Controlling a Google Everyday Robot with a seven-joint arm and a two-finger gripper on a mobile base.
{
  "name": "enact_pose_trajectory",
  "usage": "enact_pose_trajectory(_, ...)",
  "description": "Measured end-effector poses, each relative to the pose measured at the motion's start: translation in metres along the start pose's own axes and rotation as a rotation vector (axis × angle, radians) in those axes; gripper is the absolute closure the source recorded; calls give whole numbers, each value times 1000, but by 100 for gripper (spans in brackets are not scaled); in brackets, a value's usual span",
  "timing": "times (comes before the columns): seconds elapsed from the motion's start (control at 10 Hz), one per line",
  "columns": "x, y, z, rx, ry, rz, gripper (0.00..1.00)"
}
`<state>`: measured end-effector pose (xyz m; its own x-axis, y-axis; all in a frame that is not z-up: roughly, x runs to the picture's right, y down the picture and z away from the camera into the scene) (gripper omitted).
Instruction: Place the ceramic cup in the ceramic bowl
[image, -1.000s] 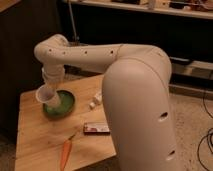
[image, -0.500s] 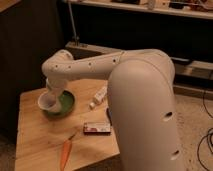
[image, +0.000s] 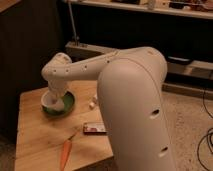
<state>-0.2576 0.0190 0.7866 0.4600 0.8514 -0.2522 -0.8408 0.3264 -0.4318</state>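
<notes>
The green ceramic bowl (image: 64, 106) sits on the left part of the wooden table (image: 35, 135). The white ceramic cup (image: 49, 100) is down inside the bowl at its left side. My gripper (image: 56, 94) comes down from the white arm right over the bowl and is still on the cup, covering its right part. The cup's rim shows to the left of the gripper.
An orange carrot (image: 65, 153) lies near the table's front edge. A flat red-brown packet (image: 94, 128) lies right of the bowl toward the front. A small white object (image: 93, 104) lies just right of the bowl. My big white arm covers the table's right side.
The gripper has come down with the cup, from above the bowl's left rim into the bowl. The arm has swung lower and closer over the table.
</notes>
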Motion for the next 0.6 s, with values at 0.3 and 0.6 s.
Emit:
enact_pose_trajectory(0.3,0,4,1,-8,1,8,46)
enact_pose_trajectory(0.6,0,3,1,-6,1,9,46)
